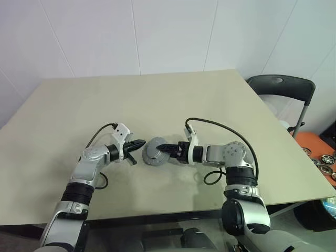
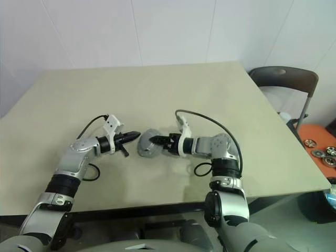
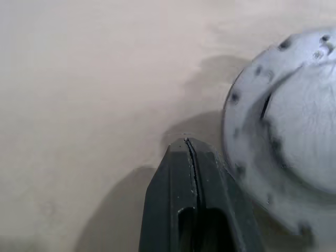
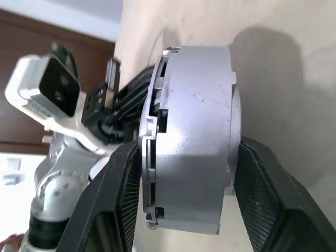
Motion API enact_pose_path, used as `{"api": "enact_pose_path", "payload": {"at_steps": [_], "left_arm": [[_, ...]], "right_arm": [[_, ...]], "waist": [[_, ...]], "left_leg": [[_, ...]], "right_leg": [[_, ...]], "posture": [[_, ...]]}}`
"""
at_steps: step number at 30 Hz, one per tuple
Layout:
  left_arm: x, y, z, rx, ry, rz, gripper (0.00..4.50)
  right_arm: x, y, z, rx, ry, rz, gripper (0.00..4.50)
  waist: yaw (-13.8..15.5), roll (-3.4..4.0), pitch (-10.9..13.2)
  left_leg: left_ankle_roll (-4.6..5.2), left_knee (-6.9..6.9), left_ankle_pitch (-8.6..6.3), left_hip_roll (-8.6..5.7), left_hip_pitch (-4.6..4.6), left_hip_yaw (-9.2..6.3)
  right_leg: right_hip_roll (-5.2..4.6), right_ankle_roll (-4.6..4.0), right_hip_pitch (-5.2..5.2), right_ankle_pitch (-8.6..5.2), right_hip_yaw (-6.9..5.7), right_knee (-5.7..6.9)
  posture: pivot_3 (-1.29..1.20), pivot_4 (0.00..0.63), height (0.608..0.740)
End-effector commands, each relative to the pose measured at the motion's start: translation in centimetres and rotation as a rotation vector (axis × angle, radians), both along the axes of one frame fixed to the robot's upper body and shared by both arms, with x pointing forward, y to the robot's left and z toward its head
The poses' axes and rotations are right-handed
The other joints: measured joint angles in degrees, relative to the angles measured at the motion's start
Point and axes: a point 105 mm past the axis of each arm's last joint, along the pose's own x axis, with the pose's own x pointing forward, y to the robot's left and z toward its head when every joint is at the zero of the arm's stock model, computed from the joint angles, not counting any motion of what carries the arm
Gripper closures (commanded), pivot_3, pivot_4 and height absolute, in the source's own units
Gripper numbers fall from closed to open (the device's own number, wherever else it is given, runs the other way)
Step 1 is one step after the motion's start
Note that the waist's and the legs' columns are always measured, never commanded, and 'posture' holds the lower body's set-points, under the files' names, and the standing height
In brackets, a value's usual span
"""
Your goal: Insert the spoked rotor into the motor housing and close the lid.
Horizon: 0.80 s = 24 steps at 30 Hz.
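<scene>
Housing above the table; chair [image 1: 283, 86] off past the right arm. Right gripper [image 4: 184, 173] clamps the grey housing [image 4: 191, 136] across its thickness, a finger [image 4: 265, 205] on each flat face, lid side seam visible only in right wrist view. Left gripper [image 3: 190, 157] pinched shut, empty, tip just beside the housing rim [image 3: 236, 136]. Small wheels [image 1: 323, 163] on orange surface right. No legible writing.
</scene>
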Motion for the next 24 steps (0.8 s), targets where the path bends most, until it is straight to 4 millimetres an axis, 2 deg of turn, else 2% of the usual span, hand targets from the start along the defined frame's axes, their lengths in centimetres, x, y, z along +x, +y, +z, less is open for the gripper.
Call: {"api": "enact_pose_path", "payload": {"at_steps": [1, 3, 8, 13, 18, 19, 21, 24], "left_arm": [[0.3, -0.2, 1.8, -0.071, -0.031, 0.024, 4.50], [0.8, 0.3, 2.1, -0.123, -0.003, 0.085, 4.50], [1.9, 0.6, 3.1, -0.311, 0.079, 0.197, 4.50], [2.2, -0.4, 4.9, -0.547, 0.144, 0.208, 4.50], [2.0, -1.8, 5.9, -0.723, 0.218, 0.172, 4.50], [2.0, -1.9, 6.3, -0.758, 0.220, 0.167, 4.10], [2.0, -2.1, 6.9, -0.813, 0.224, 0.159, 3.61], [2.0, -1.9, 7.5, -0.875, 0.230, 0.159, 2.63]], "right_arm": [[1.2, 0.5, 3.3, 0.090, -0.112, 0.001, 2.32], [1.5, 0.3, 3.5, 0.104, -0.120, -0.011, 2.32], [2.5, 0.2, 5.6, 0.232, -0.163, -0.062, 2.32], [2.7, 0.6, 6.0, 0.281, -0.171, -0.080, 2.32], [2.9, 0.8, 6.6, 0.327, -0.186, -0.105, 2.32], [3.0, 0.9, 6.6, 0.332, -0.187, -0.113, 2.32], [3.2, 0.9, 6.6, 0.338, -0.186, -0.124, 2.32], [3.3, 0.9, 6.5, 0.347, -0.185, -0.134, 2.32]], "waist": [[0.01, 0.00, 0.00], [-0.07, 0.00, 0.00], [-0.03, -0.02, 0.02], [0.02, -0.02, 0.03], [-0.05, -0.02, 0.03], [0.00, -0.02, 0.03], [0.01, -0.02, 0.03], [0.01, -0.03, 0.03]], "left_leg": [[0.00, 0.01, 0.00, 0.00, 0.00, 0.00], [0.00, 0.03, 0.00, 0.00, 0.02, 0.00], [0.00, 0.10, 0.00, -0.02, 0.05, 0.00], [0.00, 0.11, 0.00, -0.03, 0.05, -0.02], [-0.01, 0.10, 0.01, -0.03, 0.04, -0.05], [-0.01, 0.11, 0.01, -0.03, 0.04, -0.05], [-0.01, 0.13, 0.01, -0.03, 0.04, -0.06], [-0.01, 0.13, 0.01, -0.04, 0.04, -0.07]], "right_leg": [[0.00, 0.00, 0.00, 0.00, 0.00, 0.00], [0.00, -0.01, 0.01, 0.00, 0.00, 0.02], [0.01, 0.00, 0.02, 0.00, 0.00, 0.14], [0.00, 0.00, 0.03, 0.00, -0.01, 0.14], [0.00, 0.00, 0.02, 0.00, -0.03, 0.15], [0.00, 0.00, 0.03, 0.00, -0.03, 0.16], [0.00, -0.01, 0.03, 0.00, -0.04, 0.16], [0.00, -0.01, 0.04, 0.00, -0.04, 0.16]], "posture": [[0.00, 0.000, 0.740], [0.00, 0.000, 0.740], [0.00, 0.000, 0.740], [0.00, 0.000, 0.740], [0.00, 0.000, 0.740], [0.00, 0.000, 0.740], [0.00, 0.000, 0.740], [0.00, 0.000, 0.740]]}}
